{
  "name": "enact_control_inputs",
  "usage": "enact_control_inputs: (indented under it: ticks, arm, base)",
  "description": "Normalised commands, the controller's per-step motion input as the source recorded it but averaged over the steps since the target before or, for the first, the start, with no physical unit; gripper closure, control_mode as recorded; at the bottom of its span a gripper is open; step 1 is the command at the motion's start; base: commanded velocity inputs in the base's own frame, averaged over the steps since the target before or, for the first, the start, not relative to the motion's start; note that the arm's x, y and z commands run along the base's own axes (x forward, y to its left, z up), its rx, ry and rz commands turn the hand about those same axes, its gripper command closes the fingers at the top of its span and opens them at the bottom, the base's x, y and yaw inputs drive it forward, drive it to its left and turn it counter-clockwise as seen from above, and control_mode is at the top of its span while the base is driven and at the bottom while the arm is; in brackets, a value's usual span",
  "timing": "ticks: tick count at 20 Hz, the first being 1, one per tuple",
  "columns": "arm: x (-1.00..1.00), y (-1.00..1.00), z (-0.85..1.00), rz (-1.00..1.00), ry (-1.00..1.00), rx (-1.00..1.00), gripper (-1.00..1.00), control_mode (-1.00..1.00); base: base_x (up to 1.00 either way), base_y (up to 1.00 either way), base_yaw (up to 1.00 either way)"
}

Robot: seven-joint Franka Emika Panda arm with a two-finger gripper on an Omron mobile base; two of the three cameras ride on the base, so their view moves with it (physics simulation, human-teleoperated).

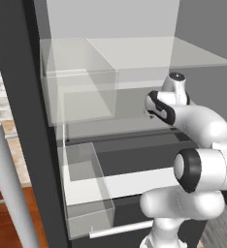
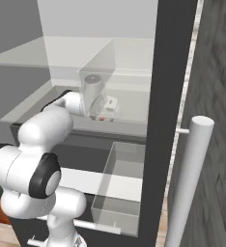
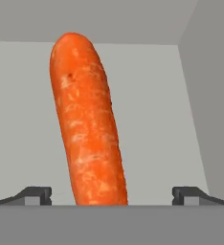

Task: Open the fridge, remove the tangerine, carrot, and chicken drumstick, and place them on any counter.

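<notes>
The fridge [image 1: 23, 121] stands open, its dark door edge at the left of the left base view with a pale bar handle [image 1: 8, 189] just in front of it. Behind that edge are clear bins [image 1: 81, 97] and glass shelves. The white arm rises from the lower right, bends at a dark-ringed elbow, and reaches forward and left into the middle shelf level. In the right base view the forearm goes in behind a clear bin wall, where the gripper [image 2: 104, 108] shows dimly; the far door edge and another bar handle [image 2: 187, 183] stand at the right.

From the hand view, the gripper's two dark fingertips [image 3: 35, 196] stand wide apart, with nothing clamped. The carrot [image 3: 87, 124] lies between them on the pale grey shelf floor, touching neither. It is bright orange, mottled with paler flecks, with a rounded far end, and leans slightly left as it runs away toward the back wall.
</notes>
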Motion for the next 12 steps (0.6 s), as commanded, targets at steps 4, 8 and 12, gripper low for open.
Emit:
enact_control_inputs:
  ticks: [4,8,12]
  arm:
    - [0.31,0.00,-0.32,0.02,0.00,-0.01,-1.00,-1.00]
    - [0.14,0.11,-0.39,0.02,0.00,-0.02,-1.00,-1.00]
    - [0.00,0.17,-0.46,0.01,0.00,0.00,-1.00,-1.00]
  base:
    - [0.00,0.00,0.00]
    - [0.00,0.00,0.00]
    - [0.00,0.00,0.00]
